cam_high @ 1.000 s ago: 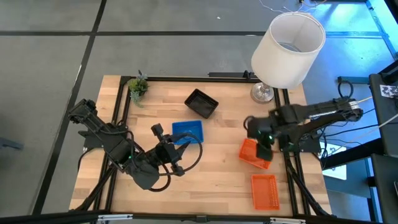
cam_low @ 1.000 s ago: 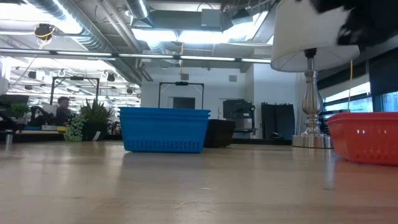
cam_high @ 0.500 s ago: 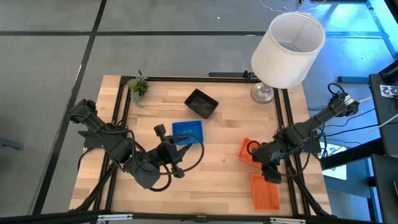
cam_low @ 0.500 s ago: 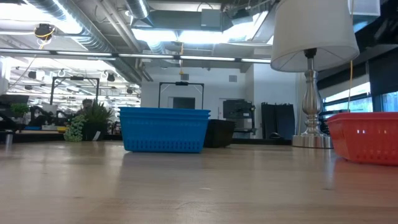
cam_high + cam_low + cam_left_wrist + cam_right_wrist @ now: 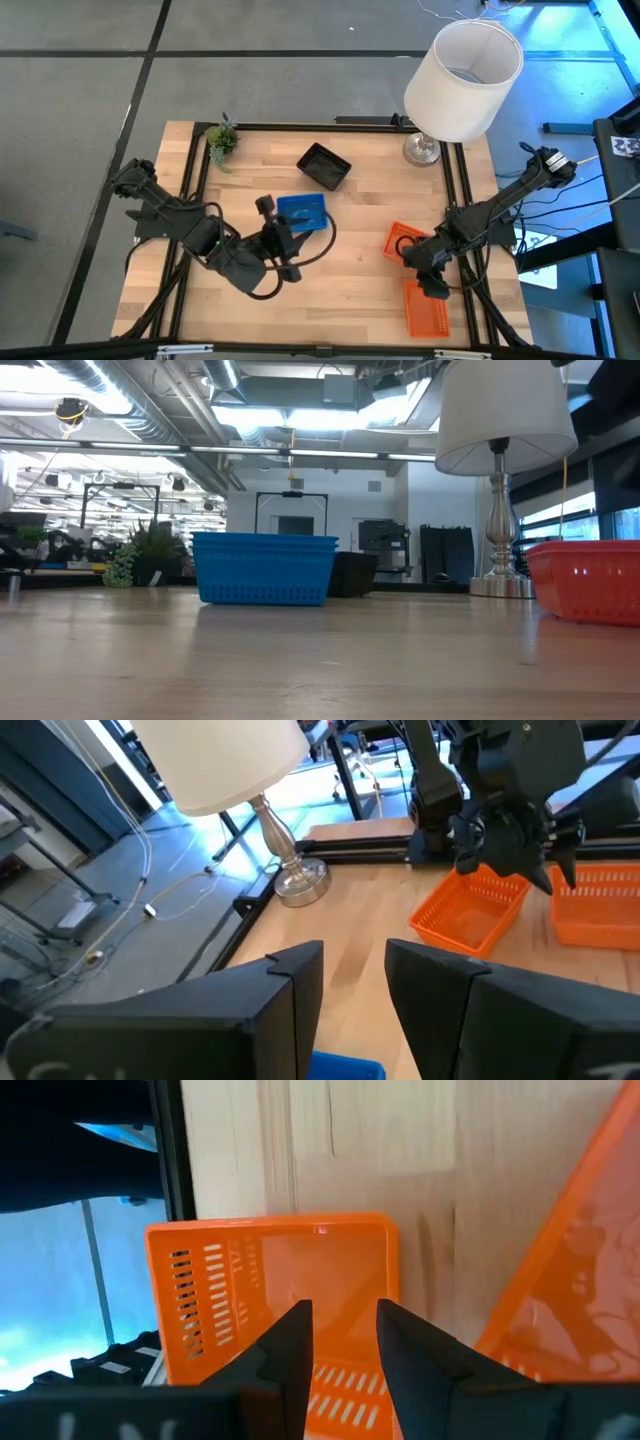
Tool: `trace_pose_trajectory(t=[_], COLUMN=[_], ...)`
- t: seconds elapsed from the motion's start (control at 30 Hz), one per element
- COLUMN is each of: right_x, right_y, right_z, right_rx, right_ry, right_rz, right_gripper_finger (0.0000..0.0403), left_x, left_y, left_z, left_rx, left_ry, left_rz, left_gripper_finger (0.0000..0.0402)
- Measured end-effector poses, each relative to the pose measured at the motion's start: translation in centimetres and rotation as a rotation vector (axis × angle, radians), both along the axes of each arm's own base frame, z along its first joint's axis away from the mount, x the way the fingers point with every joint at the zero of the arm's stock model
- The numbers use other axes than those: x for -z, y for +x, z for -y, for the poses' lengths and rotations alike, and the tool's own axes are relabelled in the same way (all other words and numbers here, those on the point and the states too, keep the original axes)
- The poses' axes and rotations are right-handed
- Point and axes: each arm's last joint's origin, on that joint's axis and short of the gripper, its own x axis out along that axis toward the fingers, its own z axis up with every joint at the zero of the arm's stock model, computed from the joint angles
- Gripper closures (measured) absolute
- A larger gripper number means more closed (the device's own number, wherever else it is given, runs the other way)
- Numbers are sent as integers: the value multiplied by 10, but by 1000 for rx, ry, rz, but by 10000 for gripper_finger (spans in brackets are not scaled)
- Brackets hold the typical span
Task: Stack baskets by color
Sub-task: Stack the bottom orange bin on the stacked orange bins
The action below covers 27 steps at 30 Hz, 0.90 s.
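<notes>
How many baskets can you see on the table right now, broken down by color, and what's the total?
Black baskets: 1 visible
Blue baskets: 1 visible pile; the low view shows two nested rims, so the exact count is unclear
Orange baskets: 2 visible, one beside the right gripper, one at the table's near edge
Total: 4 basket positions in view

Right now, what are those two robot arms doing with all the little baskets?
They are sorting baskets into stacks by color. The right hand hangs open and empty between two orange baskets, one tilted and one at the table's front edge. The left hand waits open beside the blue stack. The black basket sits apart near the lamp. The orange ones are not yet stacked.
</notes>
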Motion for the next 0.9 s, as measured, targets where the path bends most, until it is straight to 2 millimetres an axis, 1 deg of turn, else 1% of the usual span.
trace_pose_trajectory(t=[0.33,0.53,0.9], right_x=[12,12,11], right_y=[-3,-2,1], right_z=[4,4,2], right_rx=[5,-15,-11], right_ry=[-48,-78,-63], right_rz=[7,49,86], right_gripper_finger=[291,291,291], left_x=[2,2,3], left_y=[6,7,6], left_z=[-10,-13,-13], left_rx=[7,-2,-2], left_ry=[-18,-13,-5], left_rz=[-23,-31,-44], left_gripper_finger=[298,296,298])
